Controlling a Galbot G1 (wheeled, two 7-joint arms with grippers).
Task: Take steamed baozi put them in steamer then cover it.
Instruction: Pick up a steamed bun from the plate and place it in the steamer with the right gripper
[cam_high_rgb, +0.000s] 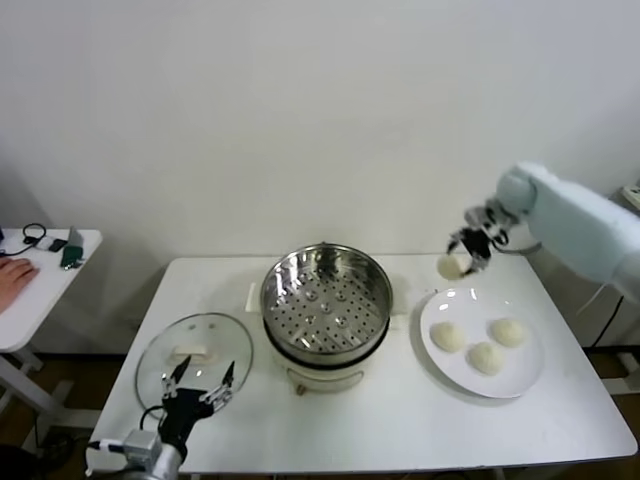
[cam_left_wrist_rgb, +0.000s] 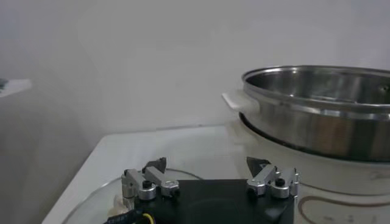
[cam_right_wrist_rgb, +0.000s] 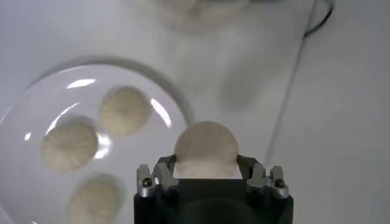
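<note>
While the left gripper (cam_high_rgb: 200, 385) idles spread, the right gripper's (cam_right_wrist_rgb: 206, 173) jaws pinch one baozi (cam_right_wrist_rgb: 206, 150).

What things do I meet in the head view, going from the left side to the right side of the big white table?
Glass cover with the left gripper at its near edge → steamer → baozi held in the right gripper → white plate with three baozi.

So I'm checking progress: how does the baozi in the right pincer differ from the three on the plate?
The gripped baozi is pinched in the right pincer and lifted beyond the far rim of the plate; the three plate baozi lie loose on it. The gripped one is alone; those sit clustered together. All are round, cream-white buns, none in the steamer yet.
</note>
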